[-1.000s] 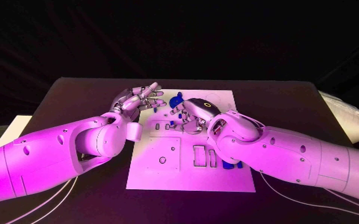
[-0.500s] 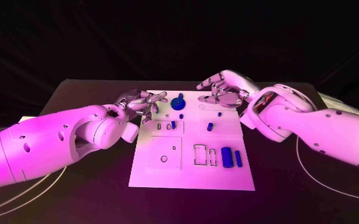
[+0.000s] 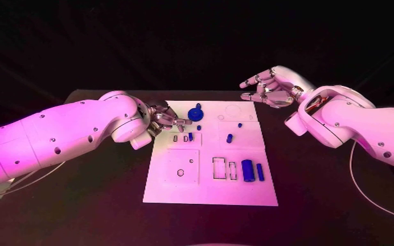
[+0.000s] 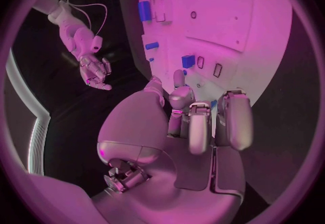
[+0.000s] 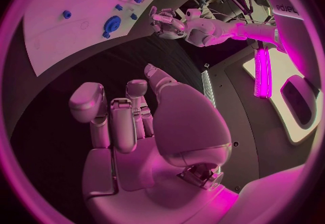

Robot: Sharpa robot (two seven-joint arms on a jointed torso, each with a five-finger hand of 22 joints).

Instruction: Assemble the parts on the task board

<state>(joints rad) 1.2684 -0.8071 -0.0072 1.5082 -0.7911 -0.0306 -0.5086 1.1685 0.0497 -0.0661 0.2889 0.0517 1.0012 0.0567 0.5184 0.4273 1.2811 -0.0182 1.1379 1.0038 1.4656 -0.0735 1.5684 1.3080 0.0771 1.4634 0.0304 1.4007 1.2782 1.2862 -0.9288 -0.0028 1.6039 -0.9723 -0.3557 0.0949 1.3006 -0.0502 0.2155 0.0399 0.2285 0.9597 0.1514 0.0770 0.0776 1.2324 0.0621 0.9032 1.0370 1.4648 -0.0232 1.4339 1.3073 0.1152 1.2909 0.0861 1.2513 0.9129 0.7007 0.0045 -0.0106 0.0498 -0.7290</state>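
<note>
While both hands (image 3: 168,119) (image 3: 271,89) hover empty, parts (image 3: 248,171) lie on task board (image 3: 209,186).

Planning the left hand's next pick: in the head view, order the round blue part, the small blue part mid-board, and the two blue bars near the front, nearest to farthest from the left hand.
From the left hand:
1. Round blue part, beside the fingers at the board's far end.
2. Small blue part, mid-board, toward the right.
3. Two blue bars, front right.
</note>
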